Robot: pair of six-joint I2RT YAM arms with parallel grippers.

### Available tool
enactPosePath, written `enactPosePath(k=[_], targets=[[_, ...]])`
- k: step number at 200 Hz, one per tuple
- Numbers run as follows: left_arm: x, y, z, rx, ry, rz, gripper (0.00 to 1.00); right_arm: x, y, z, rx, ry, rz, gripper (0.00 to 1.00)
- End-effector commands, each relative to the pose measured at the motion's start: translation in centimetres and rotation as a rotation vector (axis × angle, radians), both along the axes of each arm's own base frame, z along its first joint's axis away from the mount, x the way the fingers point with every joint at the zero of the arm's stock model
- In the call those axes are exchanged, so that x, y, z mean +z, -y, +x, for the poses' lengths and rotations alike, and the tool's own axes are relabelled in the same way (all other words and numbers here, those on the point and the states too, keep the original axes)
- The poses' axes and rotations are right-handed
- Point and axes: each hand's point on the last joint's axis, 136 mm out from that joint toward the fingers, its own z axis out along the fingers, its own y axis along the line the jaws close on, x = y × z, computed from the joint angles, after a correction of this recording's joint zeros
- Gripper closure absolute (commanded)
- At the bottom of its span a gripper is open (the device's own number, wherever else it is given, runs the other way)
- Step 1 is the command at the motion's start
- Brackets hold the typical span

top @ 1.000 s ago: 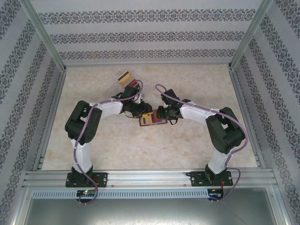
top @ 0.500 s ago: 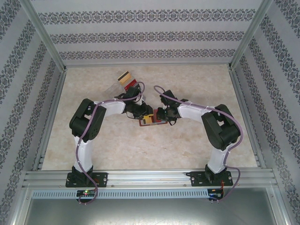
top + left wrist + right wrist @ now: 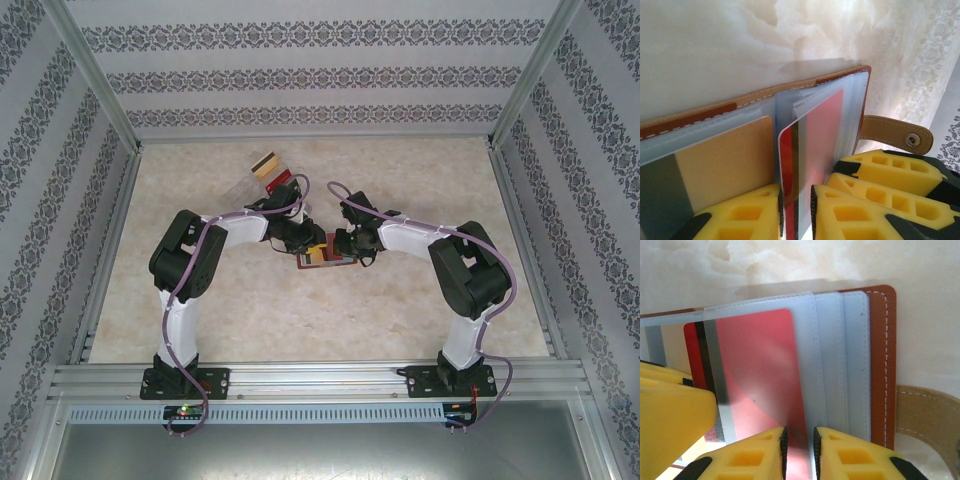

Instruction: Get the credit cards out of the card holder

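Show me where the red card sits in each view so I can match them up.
Top external: red card at centre, in the open holder.
Left wrist: red card bottom centre, between the left fingers.
Right wrist: red card centre-left, under a clear sleeve, above the right fingers.
Shared landmark: the holder's brown edge.

Top external: high behind arms, looking down.
Left wrist: close behind left hand.
Right wrist: close behind right hand.
Shared: card holder, red card.
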Motion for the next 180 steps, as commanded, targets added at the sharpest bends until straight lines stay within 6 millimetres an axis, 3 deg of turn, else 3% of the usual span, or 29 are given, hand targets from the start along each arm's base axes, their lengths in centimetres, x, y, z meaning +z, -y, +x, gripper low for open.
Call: enactPosePath(k=[1,63,96,137,180], targets=[[0.8,0.1,-0.5,-0.031,0.009,-0.003,0.8,-1.5,0.8,-0.8,0.002,-0.058,-0.042,0.76],[1.1,-1.4,-1.1,-0.038,0.037,0.07,0.96,-1.8,1.4,-1.0,-0.023,-0.065,-0.053,0.77],[1.4,-3.5,-1.8,-0.047,0.05,0.15,1.0,-0.7,1.4,-0.6,-0.031,-0.036,-0.021,0.76],[5.0,-6.5,-2.1,-0.061,0.158,0.253,1.0,3.8,-0.2,0.7,0.009,0.073,0.141,0.73],[10.1,-7.3,-1.8,-0.043,0.279,0.2,1.0,10.0,-2.1,1.4,0.057,0.19,0.376,0.56]])
